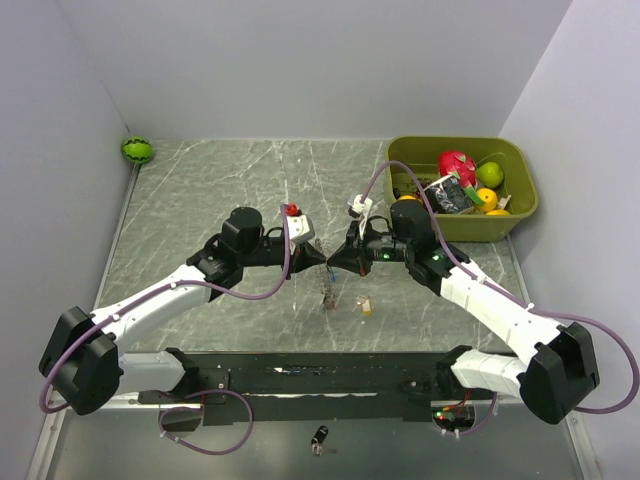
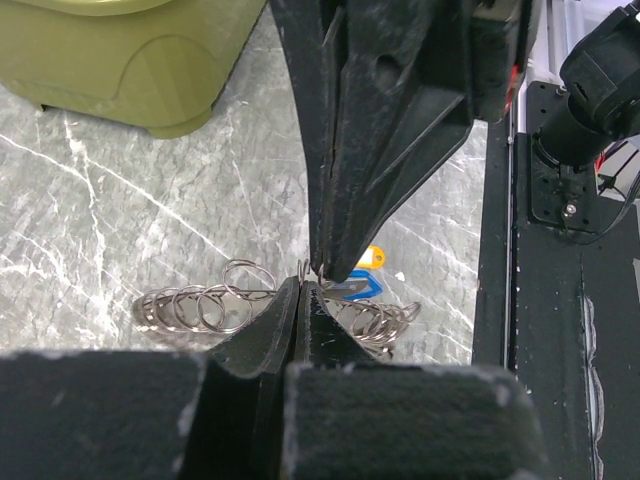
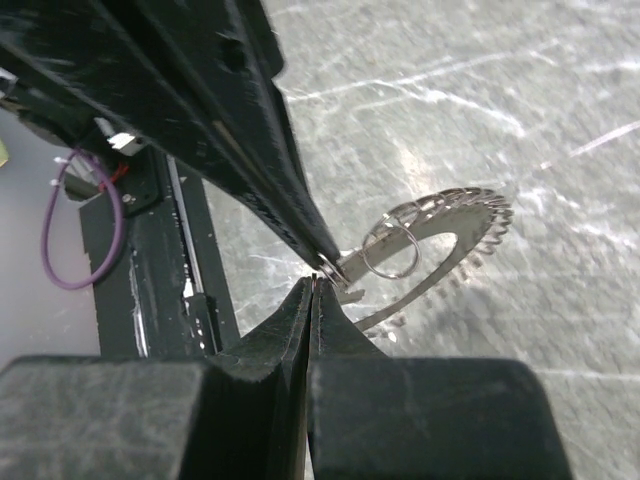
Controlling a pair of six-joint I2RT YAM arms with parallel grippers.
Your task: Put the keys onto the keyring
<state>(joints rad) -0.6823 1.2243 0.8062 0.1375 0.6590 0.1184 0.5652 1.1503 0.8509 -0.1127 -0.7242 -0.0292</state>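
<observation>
With the left jaws and right jaws each pressed together, meeting tip to tip on the ring [image 3: 455, 228] held over the counter [image 1: 200, 190], keep one pinch firm while the other eases a coil apart for a key [image 1: 367, 306] lying below.
</observation>
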